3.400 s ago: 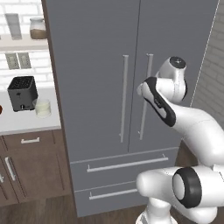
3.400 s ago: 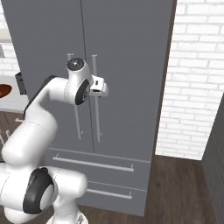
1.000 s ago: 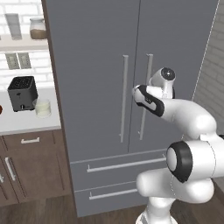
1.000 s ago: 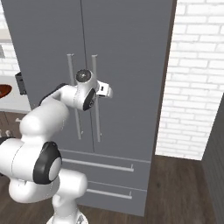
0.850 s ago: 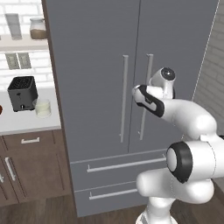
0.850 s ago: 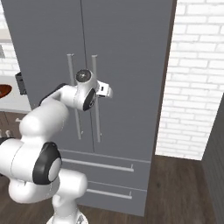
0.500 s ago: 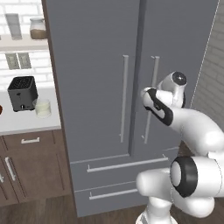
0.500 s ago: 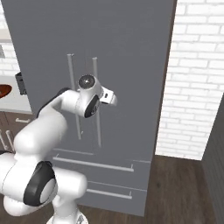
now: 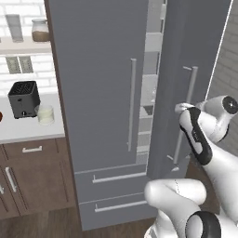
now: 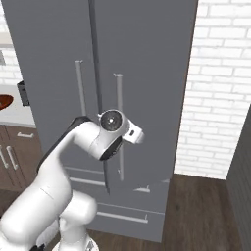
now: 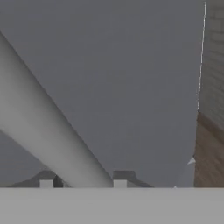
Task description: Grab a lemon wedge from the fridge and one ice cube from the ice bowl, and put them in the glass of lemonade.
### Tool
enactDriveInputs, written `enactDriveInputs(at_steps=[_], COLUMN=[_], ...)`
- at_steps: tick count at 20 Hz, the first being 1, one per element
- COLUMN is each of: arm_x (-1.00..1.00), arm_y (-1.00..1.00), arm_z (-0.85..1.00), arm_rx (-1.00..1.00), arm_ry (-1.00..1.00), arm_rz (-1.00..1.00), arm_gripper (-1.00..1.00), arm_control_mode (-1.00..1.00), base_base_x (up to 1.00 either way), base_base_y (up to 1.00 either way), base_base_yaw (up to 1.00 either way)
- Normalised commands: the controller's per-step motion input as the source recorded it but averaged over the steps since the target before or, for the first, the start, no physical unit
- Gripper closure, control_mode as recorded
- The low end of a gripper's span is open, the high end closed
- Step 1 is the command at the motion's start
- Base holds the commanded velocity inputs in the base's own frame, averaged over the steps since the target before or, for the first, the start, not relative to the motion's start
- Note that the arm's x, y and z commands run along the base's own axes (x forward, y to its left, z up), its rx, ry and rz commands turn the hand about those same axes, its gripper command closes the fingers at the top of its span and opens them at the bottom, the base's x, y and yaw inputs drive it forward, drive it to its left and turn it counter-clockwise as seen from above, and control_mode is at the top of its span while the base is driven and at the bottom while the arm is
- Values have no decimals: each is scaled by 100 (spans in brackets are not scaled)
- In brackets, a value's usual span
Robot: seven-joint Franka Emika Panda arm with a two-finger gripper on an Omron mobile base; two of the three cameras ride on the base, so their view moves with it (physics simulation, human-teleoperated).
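Observation:
The grey fridge (image 9: 97, 93) has its right door (image 9: 200, 51) swung ajar, and pale inner shelves (image 9: 148, 95) show through the gap. My gripper (image 9: 182, 108) is at that door's vertical bar handle (image 9: 187, 125), about mid-height. In the hand view the handle (image 11: 48, 131) runs between the finger tips of the gripper (image 11: 83, 180), which is shut on it. The glass of lemonade (image 9: 45, 114) stands on the counter left of the fridge. A sliver of the reddish-brown ice bowl (image 10: 7, 101) shows at the left edge. The lemon wedge is hidden.
A black toaster (image 9: 24, 98) sits beside the glass. Dark brown cabinets (image 9: 32, 172) lie under the counter, and a wall shelf with a jar (image 9: 40, 30) hangs above. A white brick wall (image 10: 220, 98) stands close right of the fridge. The fridge drawers (image 9: 116, 186) are closed.
The right fridge door has swung from closed to ajar, opening a gap onto the shelves. My gripper came back and to the right with the handle.

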Motion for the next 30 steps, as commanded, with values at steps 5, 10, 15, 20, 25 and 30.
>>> enactDriveInputs(at_steps=[5, 10, 15, 20, 25, 30], arm_x=[-87, -62, -28, -72, -95, -71], arm_y=[-100, -100, -73, -10, 36, 78], arm_z=[25, 23, 9, 73, 99, 93], arm_rx=[22, 19, 8, 0, -3, -21], arm_ry=[0, 0, -1, -17, -24, -1], arm_rz=[-10, -13, -22, -4, 2, 13], arm_gripper=[100, 100, -100, -100, -100, -100], arm_control_mode=[-100, -100, -100, -100, -100, -100], base_base_x=[0, 0, 0, 0, 0, 0], base_base_y=[0, 0, 0, 0, 0, 0], base_base_yaw=[0, 0, 0, 0, 0, 0])
